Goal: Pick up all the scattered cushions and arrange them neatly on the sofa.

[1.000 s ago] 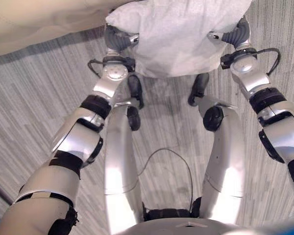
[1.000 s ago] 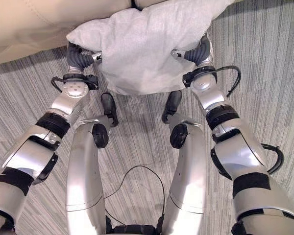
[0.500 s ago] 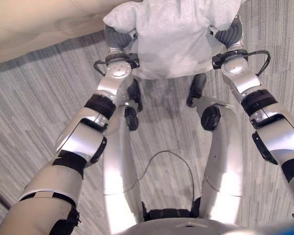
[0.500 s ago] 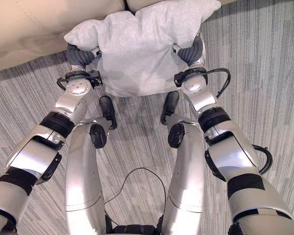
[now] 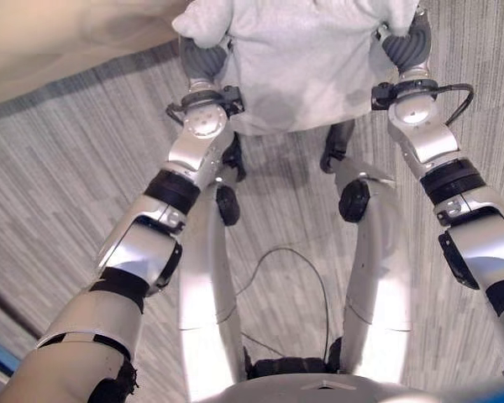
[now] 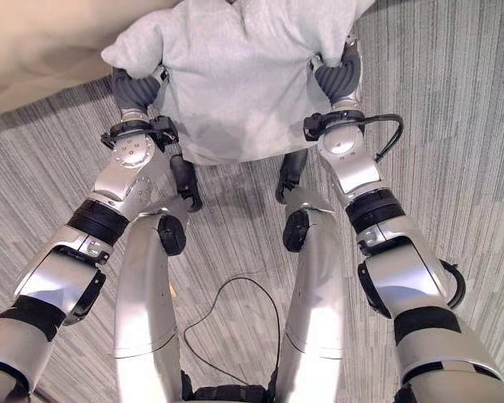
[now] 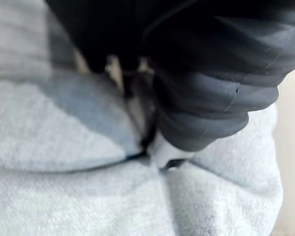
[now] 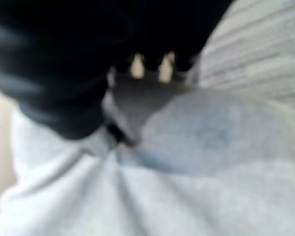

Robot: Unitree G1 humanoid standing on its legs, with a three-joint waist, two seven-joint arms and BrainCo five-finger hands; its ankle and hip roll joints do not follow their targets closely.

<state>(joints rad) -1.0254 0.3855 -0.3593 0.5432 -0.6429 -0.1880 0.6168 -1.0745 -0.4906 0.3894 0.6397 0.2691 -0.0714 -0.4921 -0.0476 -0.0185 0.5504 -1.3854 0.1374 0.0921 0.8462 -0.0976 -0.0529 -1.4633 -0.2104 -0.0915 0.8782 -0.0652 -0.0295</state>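
Both robot hands, left robot hand [image 6: 134, 88] and right robot hand [image 6: 336, 77], grip a grey cushion [image 6: 235, 80] from its sides, above the floor [image 6: 454, 126], near the beige sofa [image 6: 34, 42].

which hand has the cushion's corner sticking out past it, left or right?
The left hand: a corner of the grey cushion juts out beyond it, over the beige sofa. The right hand sits at the cushion's other edge.

Grey carpet [image 6: 454, 126] with fine, streaky lines covers the floor. At the upper left edge sits a beige upholstered sofa [image 5: 59, 38], its smooth front meeting the carpet along a shadowed line.
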